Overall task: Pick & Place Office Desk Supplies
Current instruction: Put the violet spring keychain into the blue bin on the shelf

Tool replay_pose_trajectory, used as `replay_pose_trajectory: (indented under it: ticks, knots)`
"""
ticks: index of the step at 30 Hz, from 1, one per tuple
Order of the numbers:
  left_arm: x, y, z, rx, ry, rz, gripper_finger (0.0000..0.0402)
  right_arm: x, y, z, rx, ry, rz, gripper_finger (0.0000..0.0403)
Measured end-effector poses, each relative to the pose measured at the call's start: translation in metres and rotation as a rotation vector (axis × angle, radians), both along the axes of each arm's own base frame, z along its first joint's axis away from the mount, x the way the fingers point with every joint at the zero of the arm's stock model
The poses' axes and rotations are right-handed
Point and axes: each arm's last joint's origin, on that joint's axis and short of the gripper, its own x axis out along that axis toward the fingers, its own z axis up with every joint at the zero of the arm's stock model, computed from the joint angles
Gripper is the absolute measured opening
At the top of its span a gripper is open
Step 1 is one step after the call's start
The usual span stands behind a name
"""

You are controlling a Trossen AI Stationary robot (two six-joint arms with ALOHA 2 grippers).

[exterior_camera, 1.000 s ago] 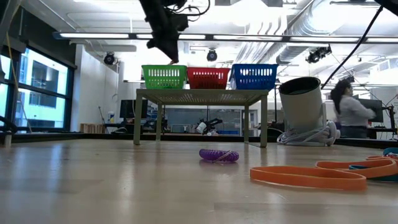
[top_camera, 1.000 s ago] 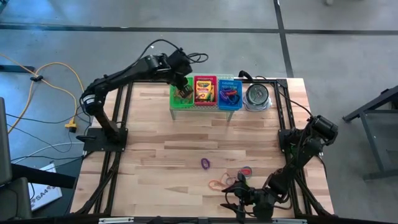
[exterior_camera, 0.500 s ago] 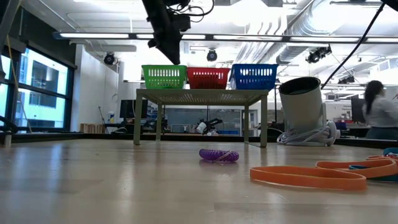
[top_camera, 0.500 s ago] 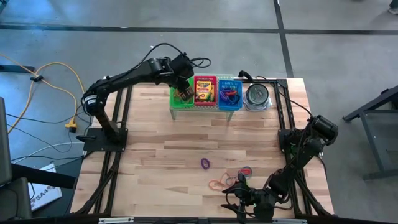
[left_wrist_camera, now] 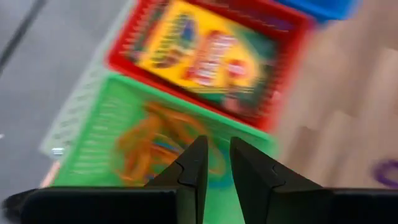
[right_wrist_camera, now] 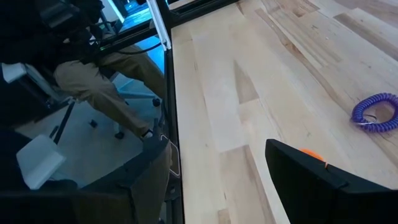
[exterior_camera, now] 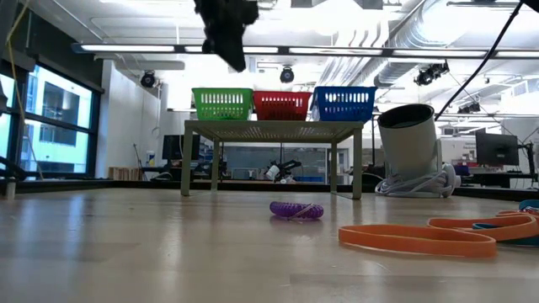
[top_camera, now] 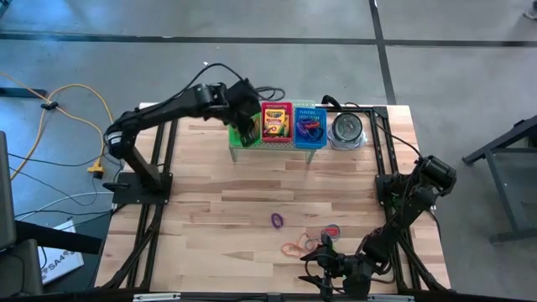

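High view: the left gripper (top_camera: 249, 126) is held over the green basket (top_camera: 237, 136); crayon boxes (top_camera: 274, 122) lie just beside it in the red basket (top_camera: 275, 108). The right gripper (top_camera: 323, 270) waits at the near table edge, rubber bands (top_camera: 294, 248) close by.

Left wrist view: fingers (left_wrist_camera: 194, 172) are nearly closed, nothing between them; orange loops (left_wrist_camera: 144, 149) lie beneath.

Right wrist view: jaws stand parted, empty; a purple band (right_wrist_camera: 375, 112) lies ahead.
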Motion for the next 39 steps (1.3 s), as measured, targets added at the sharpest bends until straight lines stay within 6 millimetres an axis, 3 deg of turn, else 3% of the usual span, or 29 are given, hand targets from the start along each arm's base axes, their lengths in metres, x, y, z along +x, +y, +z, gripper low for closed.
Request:
replay_pose_trajectory:
  ticks: [6,12,17,26,32,39]
  knots:
    - [-0.001,-0.035,0.001,-0.092,0.042,-0.116,0.0064,0.000,0.000,0.000,-0.003,0.003,0.000,0.0252]
    - [-0.004,-0.053,-0.003,-0.213,0.076,0.016,0.0064,0.000,0.000,0.000,0.001,0.008,0.010,0.0252]
    - [-0.004,-0.084,-0.005,-0.324,0.123,-0.053,0.0064,0.000,0.000,0.000,-0.015,0.008,0.019,0.0252]
    - [-0.008,-0.131,-0.009,-0.333,0.220,-0.169,0.0064,0.000,0.000,-0.001,-0.023,0.007,0.023,0.0252]
    - [-0.005,-0.145,-0.009,-0.346,0.189,-0.183,0.0064,0.001,-0.001,0.000,-0.023,0.005,0.018,0.0252]
    - [-0.003,-0.146,-0.008,-0.301,0.180,-0.259,0.0064,0.001,-0.001,0.000,-0.023,0.005,0.017,0.0252]
